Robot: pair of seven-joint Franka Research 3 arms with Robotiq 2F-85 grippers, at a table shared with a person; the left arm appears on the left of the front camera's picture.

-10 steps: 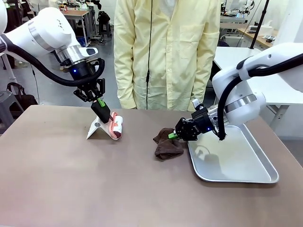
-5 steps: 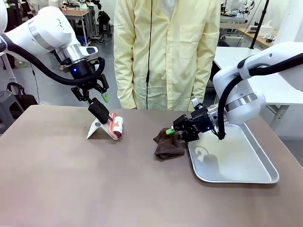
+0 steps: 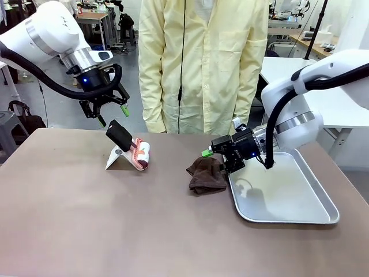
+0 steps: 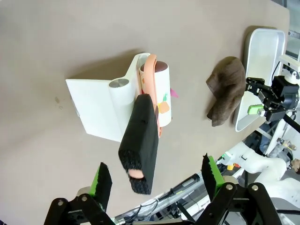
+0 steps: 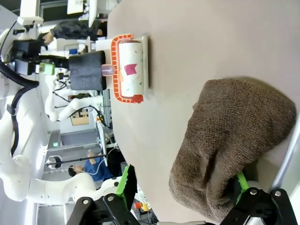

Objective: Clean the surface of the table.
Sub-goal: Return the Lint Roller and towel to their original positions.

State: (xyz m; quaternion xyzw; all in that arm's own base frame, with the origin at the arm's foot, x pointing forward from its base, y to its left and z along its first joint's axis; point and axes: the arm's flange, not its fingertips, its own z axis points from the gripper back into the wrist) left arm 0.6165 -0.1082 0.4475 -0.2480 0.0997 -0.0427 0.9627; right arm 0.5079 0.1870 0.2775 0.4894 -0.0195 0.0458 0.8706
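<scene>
Greyish-brown matte table (image 3: 86,225) lies below both end effectors. Left end effector (image 3: 111,114) hangs open above a black-handled lint roller (image 4: 140,136). Right end effector (image 3: 219,160) is open just beside a crumpled brown cloth (image 3: 206,175).

Prob. robotics lab (workbenches (image 3: 95,16), gowned person (image 3: 204,63)).

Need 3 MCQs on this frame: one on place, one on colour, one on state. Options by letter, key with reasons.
1. Where does the brown cloth lie?
A. In the tray
B. On the table, against the silver tray's near-left rim
C. Under the lint roller

2. What colour is the lint roller's handle?
A. Black
B. White
C. Green

3. How is the left gripper?
A. Shut on the handle
B. Shut on the cloth
C. Open, above the handle

Key: B, the front view shows the cloth on the tabletop beside the tray. A, the handle is black foam. C, the left wrist view shows both fingers spread, clear of the handle.
</scene>
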